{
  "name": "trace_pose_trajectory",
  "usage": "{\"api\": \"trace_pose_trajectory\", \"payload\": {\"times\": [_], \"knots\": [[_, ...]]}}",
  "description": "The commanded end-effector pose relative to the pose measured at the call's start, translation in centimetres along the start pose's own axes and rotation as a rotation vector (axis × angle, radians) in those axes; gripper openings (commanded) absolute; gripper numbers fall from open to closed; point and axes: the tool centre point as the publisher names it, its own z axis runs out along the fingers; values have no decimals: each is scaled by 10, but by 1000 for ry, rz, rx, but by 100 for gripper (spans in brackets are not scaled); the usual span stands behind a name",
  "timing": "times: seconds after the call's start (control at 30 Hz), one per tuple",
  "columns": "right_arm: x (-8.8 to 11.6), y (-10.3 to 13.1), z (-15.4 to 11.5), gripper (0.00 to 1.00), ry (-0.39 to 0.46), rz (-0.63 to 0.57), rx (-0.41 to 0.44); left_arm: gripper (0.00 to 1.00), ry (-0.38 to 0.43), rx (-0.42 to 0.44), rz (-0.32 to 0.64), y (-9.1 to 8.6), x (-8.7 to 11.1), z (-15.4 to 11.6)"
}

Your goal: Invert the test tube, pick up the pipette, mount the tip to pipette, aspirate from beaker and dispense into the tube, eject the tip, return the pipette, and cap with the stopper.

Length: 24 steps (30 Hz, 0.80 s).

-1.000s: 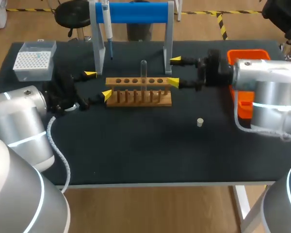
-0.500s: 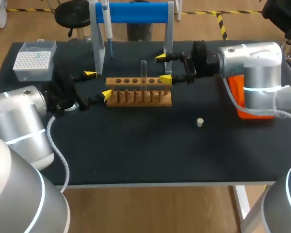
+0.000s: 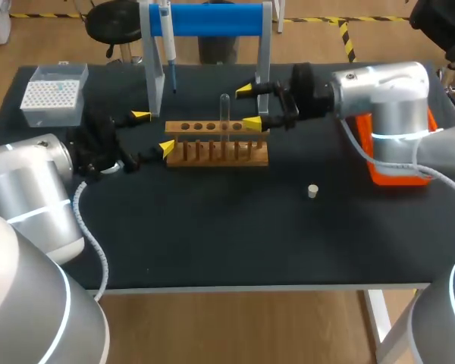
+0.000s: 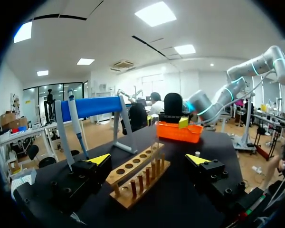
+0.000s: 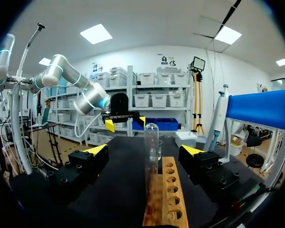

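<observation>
Test tube (image 3: 224, 108) stood upright in the rack (image 3: 212, 156), right fingers (image 3: 252, 123) and left fingers (image 3: 140, 116) spread at the rack's ends; probably light, slick, fragile glass, so I'd pinch mid-body gently.

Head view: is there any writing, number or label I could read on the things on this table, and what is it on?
None can be read on the table's things.
Wooden test tube rack: no marks show.
Test tube: clear, no scale visible.
Tip box: no label shows.
Pipette: any marks are too small to read.
Orange bin: no print shows.
</observation>
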Motion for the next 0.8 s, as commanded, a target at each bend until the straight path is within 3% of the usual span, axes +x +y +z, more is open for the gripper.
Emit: {"api": "trace_pose_trajectory", "payload": {"times": [0.03,0.63,0.8], "knots": [[5,0,8,100,-35,-1,13,100,-3,-1,0,0,1,0],[-3,-6,24,100,-64,7,14,100,-3,-1,0,0,1,0],[-5,-8,28,95,-53,7,17,100,-3,-1,0,0,1,0]]}}
